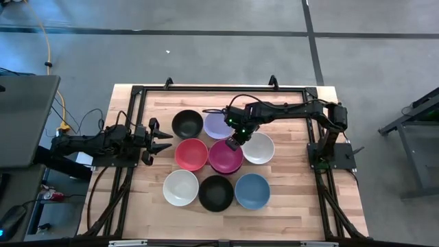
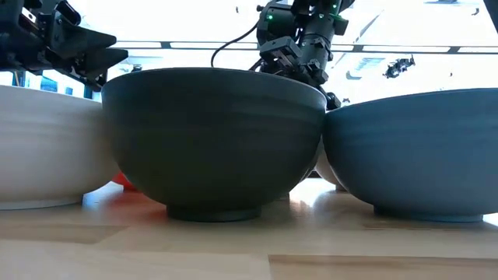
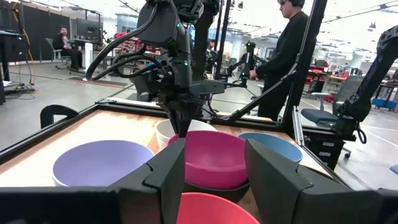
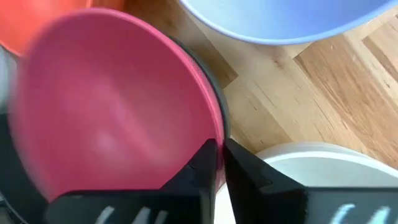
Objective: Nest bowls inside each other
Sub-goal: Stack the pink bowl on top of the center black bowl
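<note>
Eight bowls show in the high view: black [image 1: 187,123], lavender [image 1: 218,125], red [image 1: 191,154], magenta, white [image 1: 259,149], another white [image 1: 181,187], black [image 1: 216,193] and blue [image 1: 252,191]. The magenta bowl [image 1: 224,158] sits inside a further black bowl [image 3: 214,186], whose dark rim shows under it. My right gripper [image 1: 235,143] stands over the magenta bowl's far-right rim, shut on it. My left gripper [image 1: 161,140] waits open at the table's left, level with the red bowl. My right gripper [image 4: 219,144] pinches the magenta bowl's rim [image 4: 214,121] on the side toward the white bowl [image 4: 311,168]. One finger is inside the bowl and one outside. The fingers come from above, pointing down. The bowl's underside sits in the black bowl [image 4: 219,93].
A black frame [image 1: 130,110] runs around the wooden table. The bowls stand close together, rims nearly touching. Bare wood lies along the far edge [image 1: 288,99] and near the right arm's base. People stand in the room beyond the table [image 3: 292,56].
</note>
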`<action>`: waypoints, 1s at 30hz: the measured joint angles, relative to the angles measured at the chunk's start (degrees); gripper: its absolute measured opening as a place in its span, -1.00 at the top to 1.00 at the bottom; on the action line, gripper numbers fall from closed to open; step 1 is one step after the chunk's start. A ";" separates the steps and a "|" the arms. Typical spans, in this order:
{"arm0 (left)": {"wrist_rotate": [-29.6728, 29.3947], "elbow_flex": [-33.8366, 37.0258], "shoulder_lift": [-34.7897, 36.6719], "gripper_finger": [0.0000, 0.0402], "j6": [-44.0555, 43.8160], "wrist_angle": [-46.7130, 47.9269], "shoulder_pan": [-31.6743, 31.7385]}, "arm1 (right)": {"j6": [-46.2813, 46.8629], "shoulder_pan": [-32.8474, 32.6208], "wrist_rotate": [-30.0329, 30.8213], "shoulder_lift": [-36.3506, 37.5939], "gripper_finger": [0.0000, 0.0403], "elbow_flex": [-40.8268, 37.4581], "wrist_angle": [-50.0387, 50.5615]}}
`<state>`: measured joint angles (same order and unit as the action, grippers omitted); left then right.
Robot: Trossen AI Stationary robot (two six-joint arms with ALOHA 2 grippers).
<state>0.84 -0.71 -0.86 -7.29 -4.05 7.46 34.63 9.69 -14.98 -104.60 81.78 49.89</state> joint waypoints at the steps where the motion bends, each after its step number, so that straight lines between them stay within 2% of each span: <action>1: 0.00 0.00 0.02 0.24 -0.02 0.00 0.00 | 0.30 -0.08 0.01 0.00 0.83 0.02 0.00; 8: 0.00 0.00 0.00 0.24 -0.02 -0.01 -0.01 | 1.07 -0.19 0.02 0.00 0.48 0.02 -0.23; 14: 0.00 0.00 0.00 0.24 -0.02 -0.02 -0.01 | -0.15 -0.74 0.01 0.00 0.44 0.02 -0.89; 19: 0.00 0.00 0.00 0.24 -0.02 -0.02 -0.01 | -0.15 -0.77 0.00 0.00 0.55 0.02 -0.87; 26: 0.00 0.00 0.00 0.24 -0.02 -0.02 -0.01 | -0.17 -0.74 0.03 0.00 0.94 0.02 -0.82; 30: 0.00 0.00 0.00 0.24 -0.02 -0.04 -0.01 | -0.15 -0.75 0.02 0.00 0.94 0.02 -0.85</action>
<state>0.84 -0.71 -0.86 -7.31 -4.10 7.44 34.48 8.95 -14.96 -104.60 81.80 49.04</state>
